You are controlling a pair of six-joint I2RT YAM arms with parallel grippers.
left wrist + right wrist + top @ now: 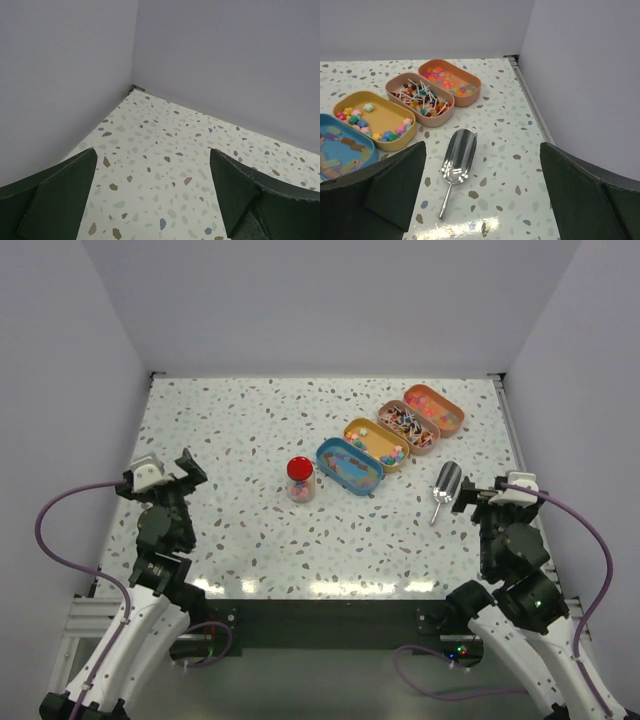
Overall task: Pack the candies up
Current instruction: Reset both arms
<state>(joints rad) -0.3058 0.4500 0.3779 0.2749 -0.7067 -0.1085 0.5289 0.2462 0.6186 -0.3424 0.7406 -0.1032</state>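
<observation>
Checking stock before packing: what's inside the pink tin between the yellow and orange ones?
The pink tin holds a jumble of small lollipops with white sticks and mixed-colour heads. Its floor doesn't show at either end; whatever lies under the jumble is covered.

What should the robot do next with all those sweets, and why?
Probably the right gripper, open and empty, should dip toward the silver scoop lying just in front of it and grip its handle. The candies in the oval tins look too small to pinch one by one.
</observation>
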